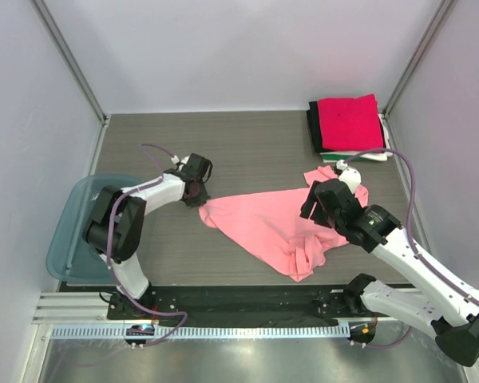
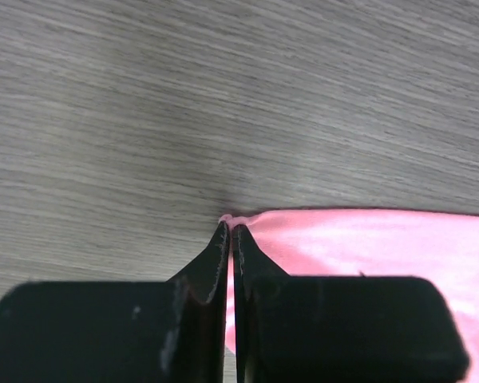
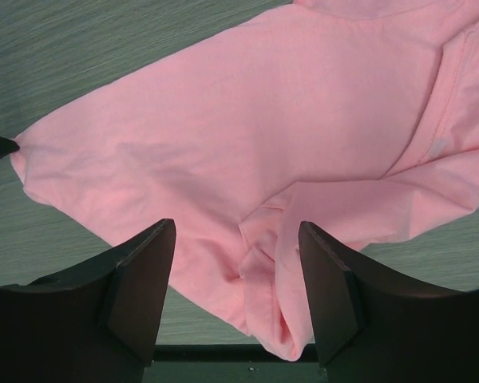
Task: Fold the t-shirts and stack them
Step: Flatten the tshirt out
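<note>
A grey wood-grain surface (image 1: 247, 144), walled in by white panels, carries the scene. A pink shirt (image 1: 263, 227) of soft matte cloth lies crumpled in a rough triangle from the middle toward the near right. Its folds are bunched in creases at the near edge. The left end effector (image 2: 228, 227) is clamped on the shirt's left tip, black fingers pressed together with a sliver of pink between them. The right end effector (image 3: 235, 227) hangs over the shirt's right half, fingers spread wide and holding nothing. At the far right corner sits a stack (image 1: 347, 124) of folded shirts, magenta-red on top, with black, white and green edges beneath. A translucent blue bin (image 1: 68, 239) sits at the near left corner, partly hidden by the left arm.
</note>
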{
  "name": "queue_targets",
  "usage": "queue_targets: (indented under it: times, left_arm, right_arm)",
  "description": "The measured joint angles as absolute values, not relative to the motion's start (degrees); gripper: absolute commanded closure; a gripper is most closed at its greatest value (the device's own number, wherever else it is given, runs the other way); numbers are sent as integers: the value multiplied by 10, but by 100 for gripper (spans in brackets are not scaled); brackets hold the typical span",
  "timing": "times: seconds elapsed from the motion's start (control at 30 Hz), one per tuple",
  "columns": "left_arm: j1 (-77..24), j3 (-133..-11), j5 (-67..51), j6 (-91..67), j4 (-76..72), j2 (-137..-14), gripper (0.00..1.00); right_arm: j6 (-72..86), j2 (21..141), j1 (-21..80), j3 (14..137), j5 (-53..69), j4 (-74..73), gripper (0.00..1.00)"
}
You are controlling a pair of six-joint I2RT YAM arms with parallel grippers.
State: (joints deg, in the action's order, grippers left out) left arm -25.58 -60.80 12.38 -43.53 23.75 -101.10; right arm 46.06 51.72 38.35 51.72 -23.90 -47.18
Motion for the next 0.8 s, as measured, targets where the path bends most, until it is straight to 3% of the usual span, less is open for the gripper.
queue_targets:
  times: [0.17, 0.37, 0.47, 0.8]
  left_arm:
    - [-244, -601, 131, -432, 298, -968, 100]
    - [-208, -588, 147, -414, 402, -764, 98]
    - [-199, -588, 155, -406, 441, -707, 98]
    - [-197, -534, 145, -394, 501, -697, 97]
  right_arm:
    - [442, 518, 354, 516, -229, -471, 32]
    - [415, 562, 310, 516, -201, -441, 33]
    - [404, 630, 301, 516, -182, -399, 35]
    - [373, 914, 294, 515, -59, -222, 46]
